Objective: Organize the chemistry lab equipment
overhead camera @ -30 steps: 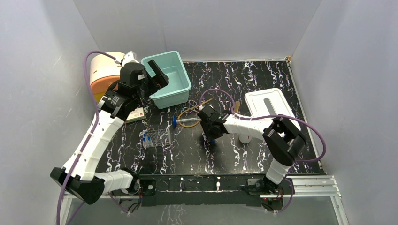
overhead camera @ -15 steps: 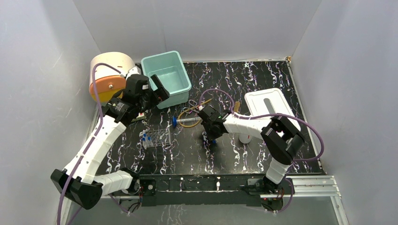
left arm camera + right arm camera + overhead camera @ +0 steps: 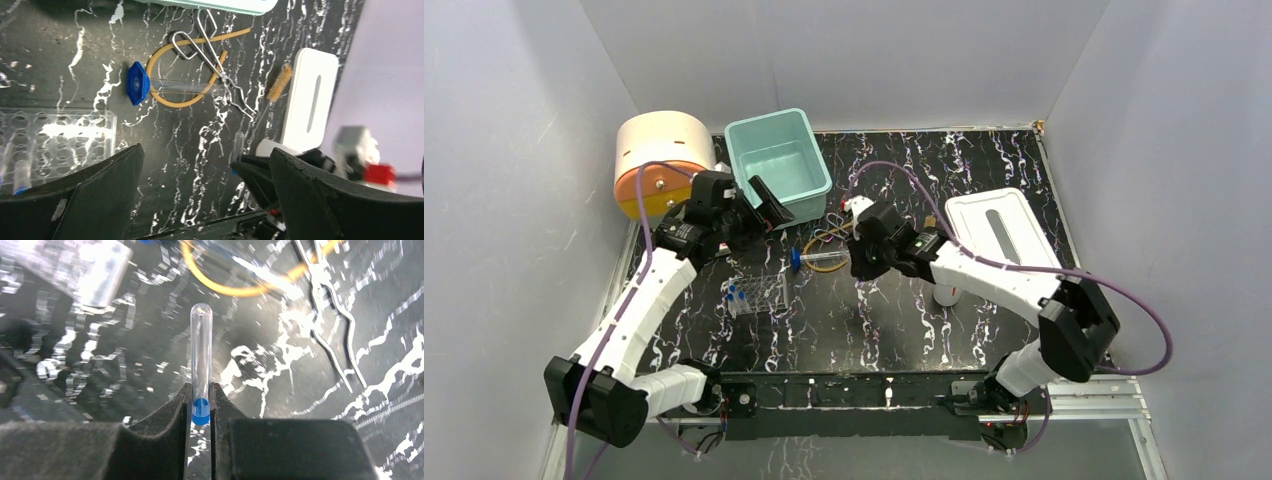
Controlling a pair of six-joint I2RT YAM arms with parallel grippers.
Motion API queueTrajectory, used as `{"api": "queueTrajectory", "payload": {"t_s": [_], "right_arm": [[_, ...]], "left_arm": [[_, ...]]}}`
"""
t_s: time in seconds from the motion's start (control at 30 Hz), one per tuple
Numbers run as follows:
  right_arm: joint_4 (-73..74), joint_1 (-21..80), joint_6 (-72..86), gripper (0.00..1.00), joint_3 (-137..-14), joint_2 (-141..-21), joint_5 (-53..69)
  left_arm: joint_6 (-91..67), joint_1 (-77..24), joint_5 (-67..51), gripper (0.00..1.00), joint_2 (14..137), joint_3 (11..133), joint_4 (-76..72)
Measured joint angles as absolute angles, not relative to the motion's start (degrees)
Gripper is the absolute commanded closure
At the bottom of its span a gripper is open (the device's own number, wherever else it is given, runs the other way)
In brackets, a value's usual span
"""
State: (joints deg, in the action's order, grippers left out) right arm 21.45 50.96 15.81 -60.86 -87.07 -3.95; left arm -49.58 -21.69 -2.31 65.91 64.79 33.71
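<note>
A: What sort of place is this?

B: A robot test bench laid with chemistry lab gear. White panels [image 3: 524,200] box in a black marbled table [image 3: 984,170]; the left arm [image 3: 639,310] and right arm [image 3: 994,280] are bolted to a metal rail [image 3: 1084,398] at its near edge.

A: And the chemistry?

B: A clear tube rack [image 3: 759,293], graduated cylinder, tongs [image 3: 220,75], rubber tubing [image 3: 174,103], a blue-capped tube [image 3: 201,360].

Legible text, labels, brands, numbers, signs: none in any view. Red patch [image 3: 378,175] on a blurred white object [image 3: 356,145], lower right of the left wrist view: too blurred to read.
</note>
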Motion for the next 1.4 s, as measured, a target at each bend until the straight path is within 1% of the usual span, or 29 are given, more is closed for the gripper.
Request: {"api": "queueTrajectory", "payload": {"t_s": [0.13,0.33,0.43,0.53,0.6,0.7,0.77,0.87,1.0,1.17,1.23,1.3,1.4], "right_arm": [[18.5,50.76,15.59,0.8,-63.4,-83.11,2.66],[15.9,50.39,15.16,0.8,-66.63,-82.56,13.52],[15.99,50.15,15.16,0.8,-68.38,-83.31,17.3],[15.42,50.09,15.16,0.8,-70.13,-84.53,19.7],[15.11,50.04,15.14,0.8,-70.61,-84.93,20.6],[14.96,49.91,15.09,0.8,-71.29,-85.25,21.56],[14.83,49.84,15.03,0.8,-71.59,-85.47,22.02],[14.79,49.84,14.87,0.8,-71.81,-85.82,22.83],[14.92,49.82,14.31,0.8,-72.6,-87.33,24.16],[15.27,49.82,13.15,0.79,-73.63,-89.34,25.08],[15.53,49.82,12.97,0.79,-73.65,-89.38,25.1],[15.79,49.82,12.84,0.74,-73.71,-89.41,25.26],[16.1,49.84,12.8,0.59,-73.71,-89.41,25.34]], "left_arm": [[-51.33,-16.38,-12.29,0.09,65.84,60.05,27.46],[-52.6,-15.86,-27.09,0.19,66.85,57.78,18.17],[-52.71,-15.88,-31.83,0.29,67.22,57.34,15.53],[-52.6,-15.88,-35.83,0.42,67.22,56.25,13.74],[-52.14,-15.88,-38.3,0.49,67.2,54.76,13.06],[-51.37,-15.9,-40.25,0.59,67.2,52.86,13.82],[-50.81,-15.9,-41.15,0.63,67.22,52.56,14.61],[-50.13,-15.9,-42.22,0.66,67.2,52.56,14.66],[-49.69,-15.9,-44.07,0.68,67.4,52.56,14.76],[-47.99,-15.9,-44.42,0.86,68.86,52.82,16.62],[-46.7,-15.88,-44.16,0.91,69.34,53.23,17.98],[-45.91,-15.9,-44.18,0.92,69.36,53.41,18.52],[-45.43,-15.9,-44.01,0.93,69.36,53.63,19.18]]}}
